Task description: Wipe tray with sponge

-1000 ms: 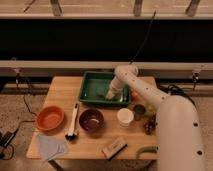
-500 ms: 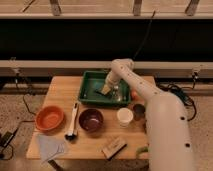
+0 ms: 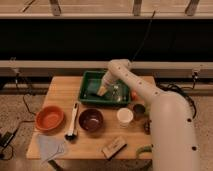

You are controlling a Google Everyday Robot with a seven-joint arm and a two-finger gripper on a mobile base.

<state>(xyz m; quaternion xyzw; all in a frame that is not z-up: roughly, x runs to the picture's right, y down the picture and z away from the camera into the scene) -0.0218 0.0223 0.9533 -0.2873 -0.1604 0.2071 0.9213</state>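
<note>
The dark-green tray [image 3: 89, 85] sits at the back middle of the wooden table. My gripper [image 3: 102, 91] reaches down into it from the right and rests low over the tray floor, left of its centre, shut. A pale yellowish tip shows at its lower end. What looks like the sponge, a teal-green patch, shows on the tray floor just left of the gripper tip. The white arm [image 3: 131, 79] crosses the tray's right half.
In front of the tray stand a dark maroon bowl [image 3: 91, 120], a white cup [image 3: 124, 116] and a white-handled brush [image 3: 73, 121]. An orange bowl [image 3: 49, 118] and a grey-blue cloth [image 3: 51, 147] lie at the left, a tan block [image 3: 114, 146] near the front edge.
The gripper has slid leftward across the tray floor, from its right side to left of centre. Nothing else on the table has moved.
</note>
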